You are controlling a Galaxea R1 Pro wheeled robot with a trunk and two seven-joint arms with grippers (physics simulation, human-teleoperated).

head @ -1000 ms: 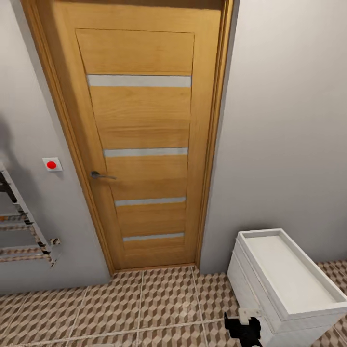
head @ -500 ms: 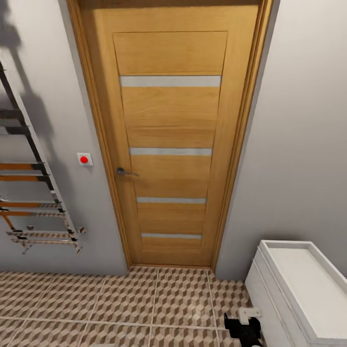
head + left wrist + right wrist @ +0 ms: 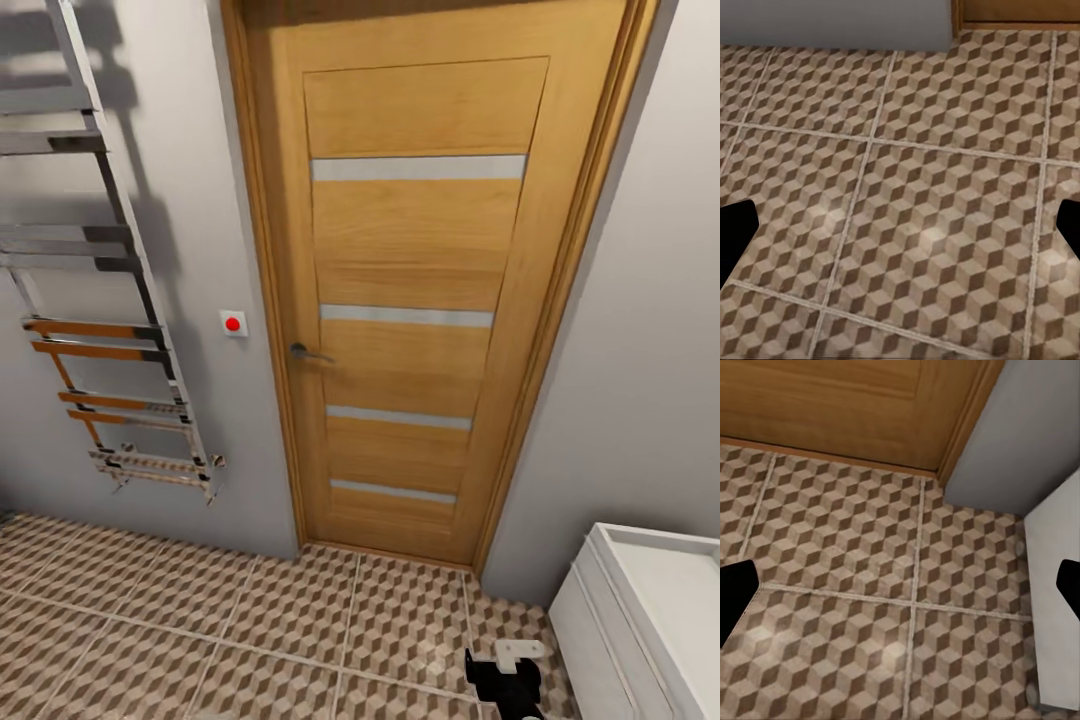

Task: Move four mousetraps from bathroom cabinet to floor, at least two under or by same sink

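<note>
Both end effectors (image 3: 900,225) (image 3: 900,592) hang wide open and empty above the bathroom floor (image 3: 300,620).

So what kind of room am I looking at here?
Most likely a bathroom: a chrome ladder-style towel rail hangs on the grey wall, the bathroom floor is cube-patterned tile, and a small white drawer unit stands right of the closed wooden door.

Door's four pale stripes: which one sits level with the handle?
The second stripe from the top on the door; the handle sits just below its left end.
</note>
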